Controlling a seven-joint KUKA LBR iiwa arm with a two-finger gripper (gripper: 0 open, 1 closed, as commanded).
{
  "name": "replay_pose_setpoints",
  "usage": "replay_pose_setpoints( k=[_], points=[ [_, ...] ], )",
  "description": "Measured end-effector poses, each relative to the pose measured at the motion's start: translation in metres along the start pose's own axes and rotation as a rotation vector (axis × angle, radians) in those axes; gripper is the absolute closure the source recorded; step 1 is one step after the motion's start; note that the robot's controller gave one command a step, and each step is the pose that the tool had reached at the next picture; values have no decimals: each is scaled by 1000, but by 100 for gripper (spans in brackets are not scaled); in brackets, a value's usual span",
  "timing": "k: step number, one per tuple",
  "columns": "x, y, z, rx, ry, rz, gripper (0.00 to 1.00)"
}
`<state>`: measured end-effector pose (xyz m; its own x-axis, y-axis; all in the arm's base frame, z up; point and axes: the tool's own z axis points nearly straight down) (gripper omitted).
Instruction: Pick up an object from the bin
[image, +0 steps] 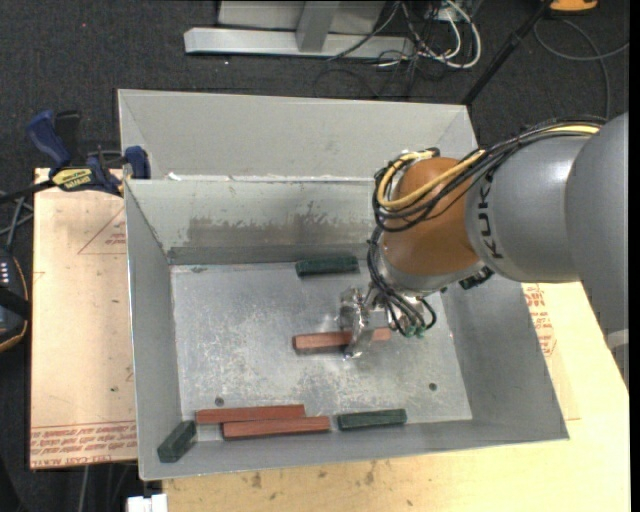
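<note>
Now, mid-floor of the bin (230, 300), the reddish-brown bar (318, 342) lies with its long axis left-to-right, left end poking out free; my gripper (353, 340) sits over its right half (jaws parted or clamped? I cannot tell), low and close.

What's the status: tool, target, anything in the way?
Tool down at red-brown bar, mid-bin. Bar lies flat on bin floor. Nearest dark green bar well apart.
</note>
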<state>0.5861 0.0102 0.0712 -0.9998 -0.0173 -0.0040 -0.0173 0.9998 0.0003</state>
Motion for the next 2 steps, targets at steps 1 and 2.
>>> replay_pose_setpoints(
  k=[1, 2],
  points=[
    [0, 0, 0, 0, 0, 0, 100],
    [-18, 16, -176, -1, -6, 39, 100]
  ],
)
